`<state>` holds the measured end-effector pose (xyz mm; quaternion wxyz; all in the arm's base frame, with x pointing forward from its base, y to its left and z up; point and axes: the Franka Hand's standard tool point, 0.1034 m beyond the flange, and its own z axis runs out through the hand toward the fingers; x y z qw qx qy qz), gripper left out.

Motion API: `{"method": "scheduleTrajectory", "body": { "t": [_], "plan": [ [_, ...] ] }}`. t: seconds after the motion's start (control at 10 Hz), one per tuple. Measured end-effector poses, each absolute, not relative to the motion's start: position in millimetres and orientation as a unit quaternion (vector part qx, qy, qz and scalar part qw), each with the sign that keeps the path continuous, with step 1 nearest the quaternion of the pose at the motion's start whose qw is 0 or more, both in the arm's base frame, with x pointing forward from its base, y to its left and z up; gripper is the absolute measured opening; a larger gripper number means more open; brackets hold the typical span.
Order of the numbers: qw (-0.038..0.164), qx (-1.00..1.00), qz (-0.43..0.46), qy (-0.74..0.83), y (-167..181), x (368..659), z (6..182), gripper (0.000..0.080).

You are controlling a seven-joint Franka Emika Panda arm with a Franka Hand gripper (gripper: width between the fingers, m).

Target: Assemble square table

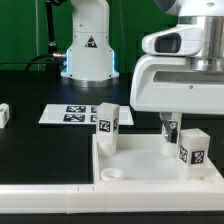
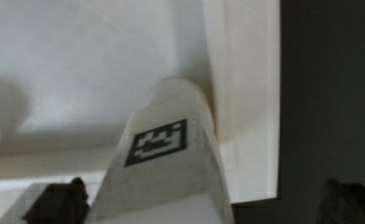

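- The square table's slab [image 1: 135, 172] lies on the surface [image 1: 40, 150], with three legs upright at its corners: two back legs [image 1: 107, 122] and right leg [image 1: 192, 148].
- The claw [image 1: 170, 127] is spread wide by the right leg, gripping nothing.
- The front socket [image 1: 112, 172] is empty and a loose leg [image 1: 4, 113] waits: mostly done.

- Black table [image 1: 30, 150], matte, with a soft overhead sheen.
- Marker board [image 1: 62, 115] lies flat on it.
- Backdrop is green across the exterior view's top, possibly a curtain.

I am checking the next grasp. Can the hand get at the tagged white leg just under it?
Probably yes: in the wrist view the leg sits between the fingertips of the open hand, with gaps beside it and nothing over it.
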<state>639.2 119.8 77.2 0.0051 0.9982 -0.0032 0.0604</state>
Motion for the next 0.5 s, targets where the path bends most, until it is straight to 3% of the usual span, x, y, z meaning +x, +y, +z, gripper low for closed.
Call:
{"method": "scheduleTrajectory", "body": {
  "t": [0.2,0.4,0.5],
  "plan": [
    [0.007,0.998,0.061,0.008,115.6,639.8,78.2,0.0649],
    [0.007,0.998,0.060,0.007,115.7,639.6,77.6,0.0378],
    [0.007,0.998,0.060,0.007,115.7,639.6,77.6,0.0284]
  ]
}}
